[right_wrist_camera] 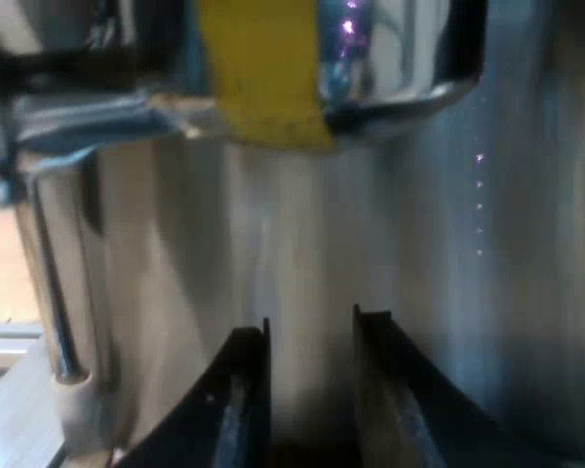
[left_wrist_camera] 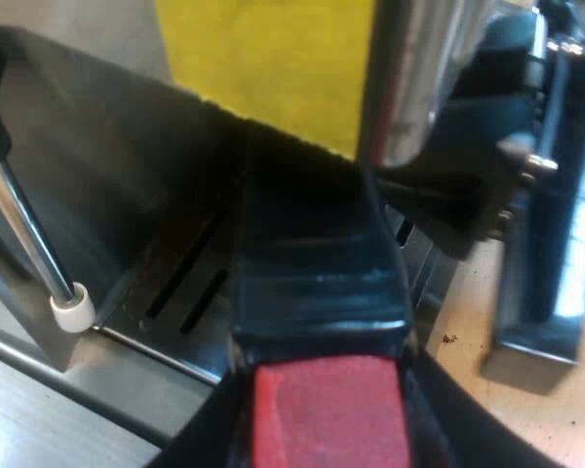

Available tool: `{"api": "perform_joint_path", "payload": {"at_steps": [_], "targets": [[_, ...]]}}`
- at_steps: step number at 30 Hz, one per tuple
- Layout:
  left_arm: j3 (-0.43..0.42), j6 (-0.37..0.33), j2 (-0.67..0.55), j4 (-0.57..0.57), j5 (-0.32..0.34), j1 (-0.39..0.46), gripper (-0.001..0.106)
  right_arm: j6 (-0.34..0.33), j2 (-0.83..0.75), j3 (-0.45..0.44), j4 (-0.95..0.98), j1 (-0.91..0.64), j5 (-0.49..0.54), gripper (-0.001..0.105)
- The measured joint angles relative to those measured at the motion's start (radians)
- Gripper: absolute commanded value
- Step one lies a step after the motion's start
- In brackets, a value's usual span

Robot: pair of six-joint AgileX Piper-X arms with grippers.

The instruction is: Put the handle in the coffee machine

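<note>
The holder's dark handle (left_wrist_camera: pixel 317 283) runs from close by me toward the espresso machine (left_wrist_camera: pixel 97 166), its far end going in under a yellow patch (left_wrist_camera: pixel 273 58) beside a chrome part (left_wrist_camera: pixel 409 78). Its red end (left_wrist_camera: pixel 330 414) sits nearest, with black fingers (left_wrist_camera: pixel 200 439) on either side. My left gripper (left_wrist_camera: pixel 328 400) is shut on the handle. My right gripper (right_wrist_camera: pixel 312 327) faces the machine's brushed metal front (right_wrist_camera: pixel 439 244) below the yellow patch (right_wrist_camera: pixel 263 68); it is open, with nothing between its fingers (right_wrist_camera: pixel 244 390).
A steam wand with a white tip (left_wrist_camera: pixel 70 312) hangs over the slotted drip tray (left_wrist_camera: pixel 180 307); the same wand (right_wrist_camera: pixel 68 375) stands beside my right gripper. My dark right gripper hangs over the pale tabletop (left_wrist_camera: pixel 487 419) beside the machine.
</note>
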Motion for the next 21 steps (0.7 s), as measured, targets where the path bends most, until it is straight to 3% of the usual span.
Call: {"api": "perform_joint_path", "payload": {"at_steps": [12,21], "targets": [[0.000,0.005,0.000,0.000,0.000,0.000,0.000,-0.056,0.043,-0.103,-0.060,-0.069,-0.003,0.025],[0.000,0.005,0.000,-0.001,0.000,0.000,0.000,-0.066,0.050,-0.119,-0.082,-0.075,-0.027,0.029]]}}
